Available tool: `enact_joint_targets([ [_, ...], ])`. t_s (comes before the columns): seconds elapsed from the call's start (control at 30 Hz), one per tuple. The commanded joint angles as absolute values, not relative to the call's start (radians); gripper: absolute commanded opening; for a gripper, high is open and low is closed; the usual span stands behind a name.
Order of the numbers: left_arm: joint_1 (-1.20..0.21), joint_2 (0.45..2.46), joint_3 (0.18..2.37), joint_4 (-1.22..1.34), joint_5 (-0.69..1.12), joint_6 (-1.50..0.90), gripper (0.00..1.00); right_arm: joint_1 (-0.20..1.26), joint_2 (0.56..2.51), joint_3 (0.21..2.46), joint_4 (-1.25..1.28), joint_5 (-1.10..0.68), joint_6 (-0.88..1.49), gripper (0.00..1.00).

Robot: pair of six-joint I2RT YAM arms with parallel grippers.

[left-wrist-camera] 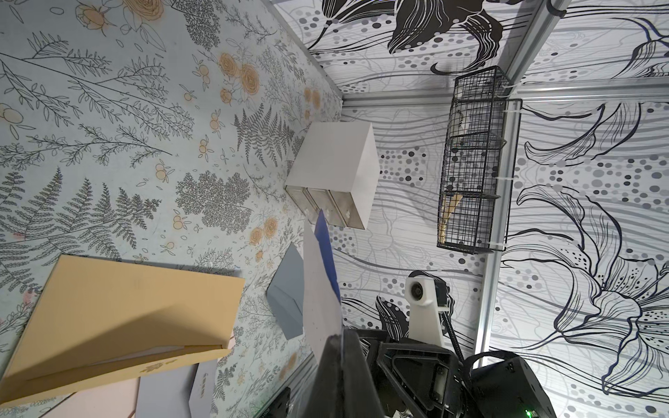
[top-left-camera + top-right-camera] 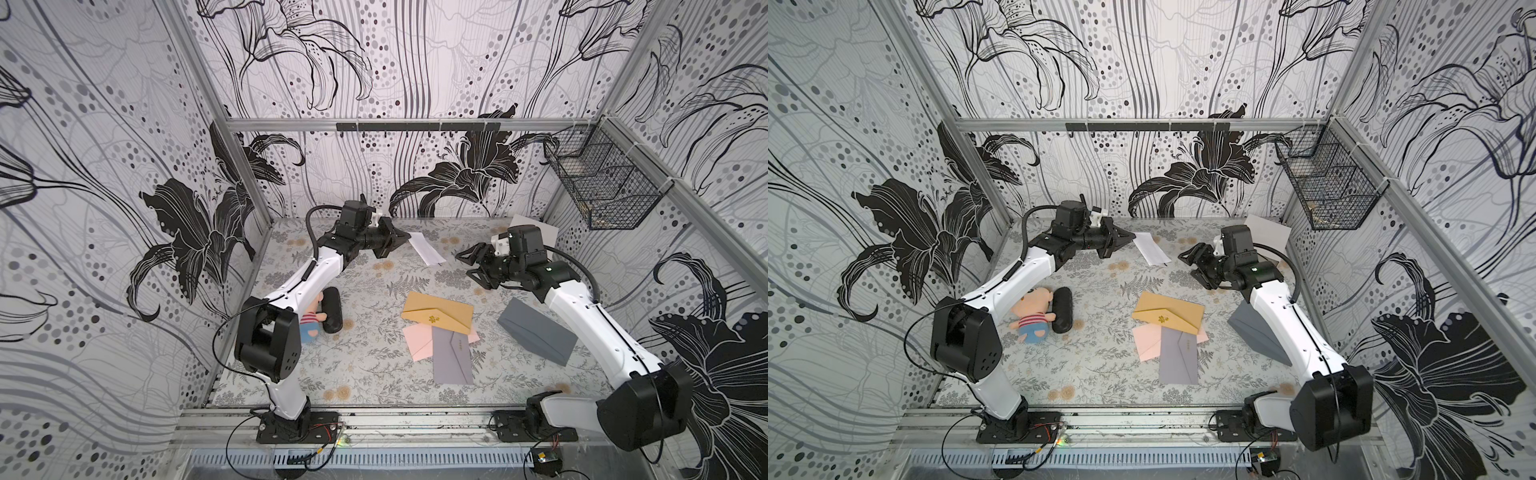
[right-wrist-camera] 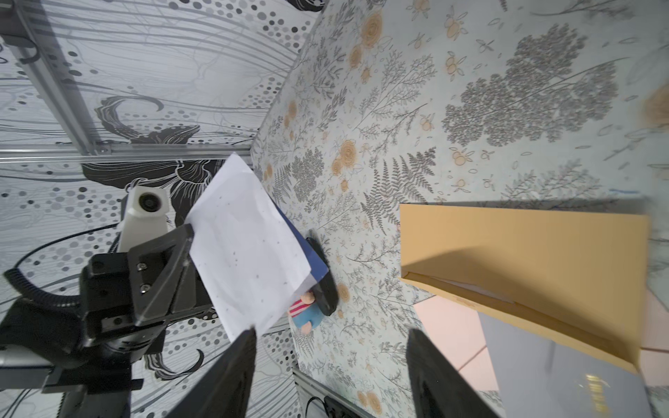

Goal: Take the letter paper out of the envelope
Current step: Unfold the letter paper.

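Note:
My left gripper (image 2: 405, 239) (image 1: 340, 338) is shut on one edge of a flat white paper piece (image 2: 426, 249) (image 2: 1152, 249) (image 3: 246, 253), holding it above the back of the table. A dark blue layer (image 1: 325, 246) (image 3: 311, 260) lies against its far face. I cannot tell which layer is the envelope and which the letter paper. My right gripper (image 2: 465, 264) (image 3: 330, 331) is open a short way to the right of the piece. One finger (image 3: 239, 358) is close to the piece's free corner, and nothing sits between the fingers.
On the table's middle lie a yellow envelope (image 2: 436, 311) with its flap loose, a pink one (image 2: 417, 343) and a grey-lilac one (image 2: 451, 357). A dark grey folder (image 2: 536, 332) lies under the right arm. A doll (image 2: 1032, 320) and black case (image 2: 1062, 309) sit left. A white drawer box (image 1: 336, 159) and wire basket (image 2: 602, 187) are back right.

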State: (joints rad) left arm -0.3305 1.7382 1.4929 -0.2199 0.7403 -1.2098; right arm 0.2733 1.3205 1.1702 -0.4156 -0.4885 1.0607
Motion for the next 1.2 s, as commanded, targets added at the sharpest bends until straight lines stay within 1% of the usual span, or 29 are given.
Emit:
enact_joint_targets([
  [0.0,-0.346,1.757,1.514,-0.183,0.759,-1.223,0.0,0.27,1.349,1.132,-0.264,-0.57,1.135,0.63],
  [0.07,-0.353,1.761,1.516,-0.177,0.759,-1.229,0.0,0.27,1.368,1.134,-0.23,-0.584,1.159,0.6],
  [0.33,-0.369,1.776,1.523,-0.168,0.759,-1.237,0.0,0.27,1.413,1.109,-0.138,-0.616,1.229,0.52],
  [0.63,-0.373,1.773,1.514,-0.159,0.755,-1.241,0.0,0.27,1.427,1.078,-0.038,-0.64,1.315,0.48],
  [0.93,-0.372,1.767,1.491,-0.106,0.753,-1.281,0.0,0.27,1.397,1.031,-0.029,-0.634,1.331,0.47],
  [1.03,-0.373,1.773,1.487,-0.107,0.752,-1.282,0.0,0.27,1.391,1.009,0.019,-0.635,1.368,0.46],
  [1.17,-0.373,1.773,1.478,-0.108,0.753,-1.28,0.0,0.27,1.382,1.025,0.021,-0.619,1.371,0.46],
])
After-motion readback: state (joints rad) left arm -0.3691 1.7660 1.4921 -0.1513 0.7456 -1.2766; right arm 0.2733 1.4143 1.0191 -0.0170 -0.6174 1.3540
